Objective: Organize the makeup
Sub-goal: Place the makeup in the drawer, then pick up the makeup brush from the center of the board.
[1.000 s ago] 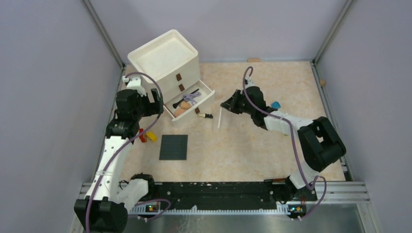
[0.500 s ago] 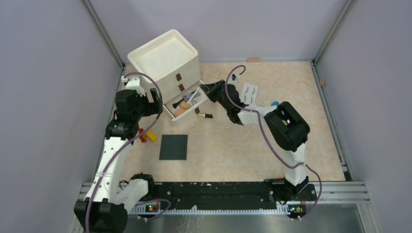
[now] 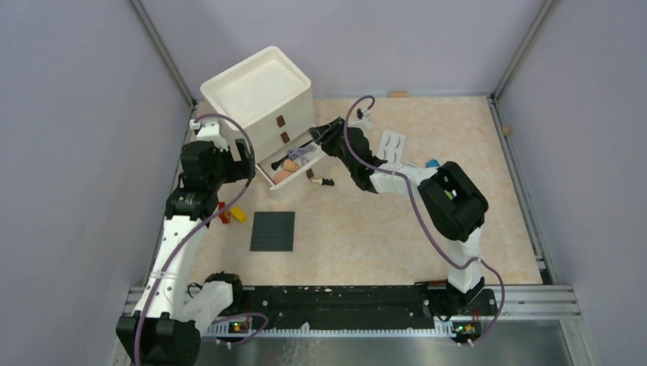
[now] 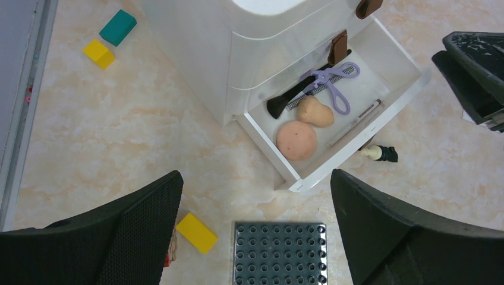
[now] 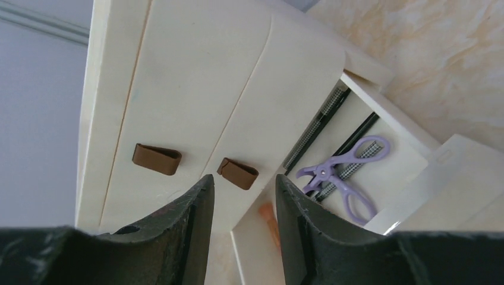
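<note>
Pencil [image 4: 355, 123] lies lengthwise along the drawer [image 4: 339, 161] front wall; right gripper [image 5: 241, 196] slightly parted, empty; left gripper [image 4: 255, 178] spread

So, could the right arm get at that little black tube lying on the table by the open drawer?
Probably yes. The tube lies uncovered just outside the drawer, and the right pincer hangs close by.

Looks like a robot lab. Has plain grey walls [image 3: 69, 152] on three sides, metal posts [image 3: 162, 53] in the corners, and a left arm [image 3: 177, 236] and a right arm [image 3: 458, 206] bolted to a rail [image 3: 343, 296] at the table [image 3: 381, 229] edge.
</note>
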You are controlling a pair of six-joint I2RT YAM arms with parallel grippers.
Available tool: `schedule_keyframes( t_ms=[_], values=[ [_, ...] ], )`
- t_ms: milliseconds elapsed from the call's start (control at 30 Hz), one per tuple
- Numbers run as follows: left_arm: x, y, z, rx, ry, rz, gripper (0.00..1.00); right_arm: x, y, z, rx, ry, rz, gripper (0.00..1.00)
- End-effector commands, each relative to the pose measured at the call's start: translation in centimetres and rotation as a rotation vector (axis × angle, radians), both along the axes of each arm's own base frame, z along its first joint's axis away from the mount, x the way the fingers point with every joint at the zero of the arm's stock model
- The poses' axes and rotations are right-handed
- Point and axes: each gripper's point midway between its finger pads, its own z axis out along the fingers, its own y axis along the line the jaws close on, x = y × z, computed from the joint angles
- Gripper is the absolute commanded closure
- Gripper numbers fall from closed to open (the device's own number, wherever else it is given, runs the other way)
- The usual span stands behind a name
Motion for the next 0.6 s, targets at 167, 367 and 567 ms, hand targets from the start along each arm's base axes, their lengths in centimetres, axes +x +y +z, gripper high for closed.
schedule_keyframes(
  t_ms=[167,367,567],
  values=[
    [0.2,-0.1,1.2,-0.002,-0.048,-0.006,0.01,-2.4,-5.2,8.0,-0.506,-0.252,0.069,0.58],
    [0.2,-0.1,1.2,-0.002,-0.048,-0.006,0.01,-4.5,-11.9,6.4,-0.895,-0.201,0.037,0.42],
    [0.2,-0.2,1.1,-0.005,-0.043,-0.01,0.01,-6.3,-19.7,3.4,-1.185,0.005,-0.051,0.2]
  ],
)
